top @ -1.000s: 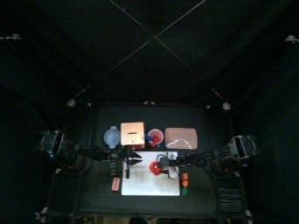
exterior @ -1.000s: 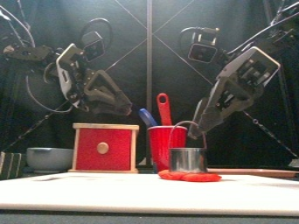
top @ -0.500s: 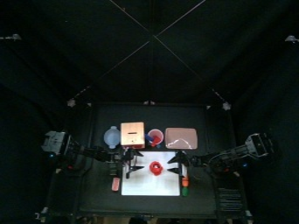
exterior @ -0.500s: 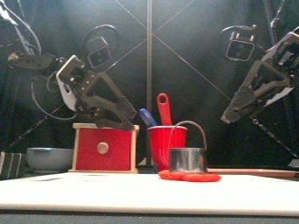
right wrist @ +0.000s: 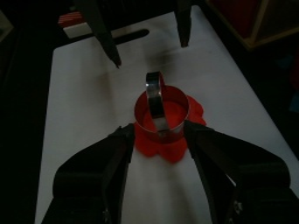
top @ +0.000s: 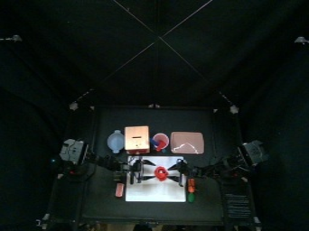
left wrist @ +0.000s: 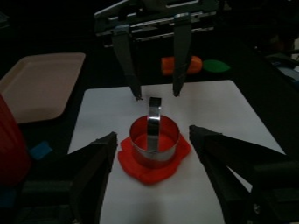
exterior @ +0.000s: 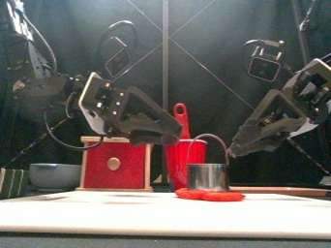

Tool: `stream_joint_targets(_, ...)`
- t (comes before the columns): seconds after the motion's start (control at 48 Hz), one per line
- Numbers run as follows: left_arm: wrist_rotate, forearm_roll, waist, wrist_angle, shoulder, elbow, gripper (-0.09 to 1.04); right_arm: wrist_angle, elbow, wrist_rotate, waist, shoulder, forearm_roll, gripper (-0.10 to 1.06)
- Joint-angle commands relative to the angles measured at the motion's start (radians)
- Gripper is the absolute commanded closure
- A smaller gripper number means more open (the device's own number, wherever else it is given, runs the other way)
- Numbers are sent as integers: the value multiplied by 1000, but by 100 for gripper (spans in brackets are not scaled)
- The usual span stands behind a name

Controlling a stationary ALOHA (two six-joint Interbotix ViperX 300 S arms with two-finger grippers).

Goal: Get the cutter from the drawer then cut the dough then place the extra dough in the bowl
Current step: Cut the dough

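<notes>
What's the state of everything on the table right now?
cutter: upright on the dough, unheld.
dough: flat on white board, under cutter.
drawer: shut.
red cup: upright, knives inside.
left tool: open, jaws flanking cutter.
right tool: open, jaws flanking cutter.

Left arm [exterior: 62, 92] enters from the left edge of the front view, wrist bent, with the left pincer [exterior: 168, 136] sloping down to the right, just left of mid-frame; its jaws are spread wide in its own wrist view. Right arm [exterior: 305, 82] enters from the right edge, forearm sloping down-left, with the right pincer [exterior: 235, 147] low and right of centre, jaws likewise apart. From above, the two pincers face each other in the lower middle of the frame, tips near but not touching.
</notes>
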Motion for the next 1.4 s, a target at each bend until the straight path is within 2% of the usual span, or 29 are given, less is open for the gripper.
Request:
stream_joint_targets(0.021, -2, -2, 0, -12, 0, -34, 4, -14, -23, -2, 3, -8, 3, 13)
stream_joint_targets(1.062, -5, -32, -2, 2, 52, -71, 5, -14, -52, -3, -12, 38, 3, 13)
stream_joint_targets(1.271, -6, -32, -2, 21, 52, -72, 17, -14, -63, -3, -15, 54, 3, 14)
stream_joint_targets(1.396, -6, -32, -3, 23, 52, -74, 20, -15, -63, -3, -17, 54, 3, 16)
